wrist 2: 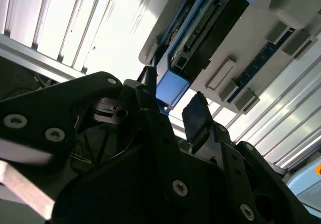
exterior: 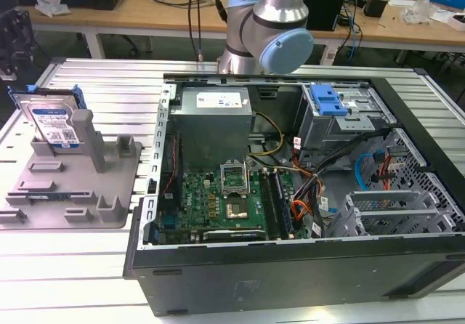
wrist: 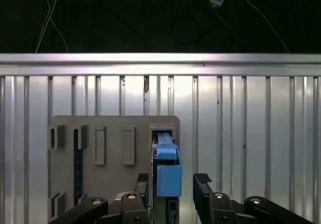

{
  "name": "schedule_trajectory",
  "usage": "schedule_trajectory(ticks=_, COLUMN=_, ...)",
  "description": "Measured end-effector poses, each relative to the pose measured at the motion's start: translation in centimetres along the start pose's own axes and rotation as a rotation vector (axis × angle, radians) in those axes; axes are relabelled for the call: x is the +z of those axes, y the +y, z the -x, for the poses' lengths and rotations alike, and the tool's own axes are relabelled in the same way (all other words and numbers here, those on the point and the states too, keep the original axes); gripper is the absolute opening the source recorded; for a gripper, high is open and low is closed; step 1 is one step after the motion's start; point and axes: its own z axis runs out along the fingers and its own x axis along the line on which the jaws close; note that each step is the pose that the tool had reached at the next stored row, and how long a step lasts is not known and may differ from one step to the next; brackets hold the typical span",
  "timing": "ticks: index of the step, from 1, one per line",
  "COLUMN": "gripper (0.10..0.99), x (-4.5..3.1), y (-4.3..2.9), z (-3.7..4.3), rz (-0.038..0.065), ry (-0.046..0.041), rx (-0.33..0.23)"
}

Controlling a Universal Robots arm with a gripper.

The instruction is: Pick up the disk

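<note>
Closest in the first wrist view, the end effector [wrist: 172, 180] has its two dark fingers [wrist: 202, 184] spread apart and grips nothing. The blue end of the disk [wrist: 168, 176] shows in the gap between them, so the opening looks lined up with the drive. The tray appears some way beyond the fingertips, so I judge the end effector to be above the disk and not in contact with it, though the clearance cannot be read for certain. The disk itself sits on edge in a slot of the grey fixture tray [wrist: 115, 128]. In the exterior view it leans back against one of the tray's upright posts with its labelled face showing. The tray lies on the slatted metal worktop [wrist: 261, 133], near the worktop's edge on the exterior view's left. Farther across the worktop stands an open computer case [exterior: 290, 273], and behind it rises the arm [exterior: 272, 19]. As for the task, the alignment looks done but the approach is still under way. The closing and the lift are not yet done, and the disk rests in its slot.
</note>
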Motion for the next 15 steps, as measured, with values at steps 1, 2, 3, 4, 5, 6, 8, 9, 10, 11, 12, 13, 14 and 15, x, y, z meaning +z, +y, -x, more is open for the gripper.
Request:
schedule_trajectory(ticks=1, gripper=0.482, x=0.10, y=-0.03, z=0.00, rz=0.000, ry=-0.0001, rx=0.000)
schedule_trajectory(ticks=2, gripper=0.482, x=0.19, y=-0.06, z=0.00, rz=0.000, ry=0.0000, rx=0.000)
schedule_trajectory(ticks=3, gripper=0.482, x=0.34, y=-0.08, z=-0.01, rz=0.000, ry=0.0000, rx=0.000)
schedule_trajectory(ticks=4, gripper=0.482, x=0.49, y=-0.09, z=-0.02, rz=0.000, ry=-0.0001, rx=0.000)
schedule_trajectory(ticks=5, gripper=0.482, x=0.62, y=-0.10, z=-0.02, rz=0.000, ry=0.0000, rx=0.001)
schedule_trajectory(ticks=6, gripper=0.482, x=0.83, y=-0.10, z=-0.03, rz=0.000, ry=0.0003, rx=0.001)
schedule_trajectory(ticks=8, gripper=0.482, x=1.22, y=-0.11, z=-0.05, rz=0.000, ry=0.0014, rx=0.001)
schedule_trajectory(ticks=9, gripper=0.482, x=1.43, y=-0.12, z=-0.09, rz=0.000, ry=0.0020, rx=0.001)
schedule_trajectory(ticks=10, gripper=0.482, x=1.76, y=-0.12, z=-0.14, rz=0.000, ry=0.0029, rx=0.002)
schedule_trajectory(ticks=11, gripper=0.482, x=2.01, y=-0.13, z=-0.16, rz=0.000, ry=0.0035, rx=0.002)
schedule_trajectory(ticks=12, gripper=0.482, x=2.13, y=-0.13, z=-0.16, rz=0.000, ry=0.0037, rx=0.002)
schedule_trajectory(ticks=13, gripper=0.482, x=2.31, y=-0.14, z=-0.15, rz=0.000, ry=0.0039, rx=0.002)
schedule_trajectory(ticks=14, gripper=0.482, x=2.46, y=-0.14, z=-0.15, rz=0.000, ry=0.0040, rx=0.002)
schedule_trajectory(ticks=15, gripper=0.482, x=2.58, y=-0.14, z=-0.15, rz=0.000, ry=0.0040, rx=0.002)
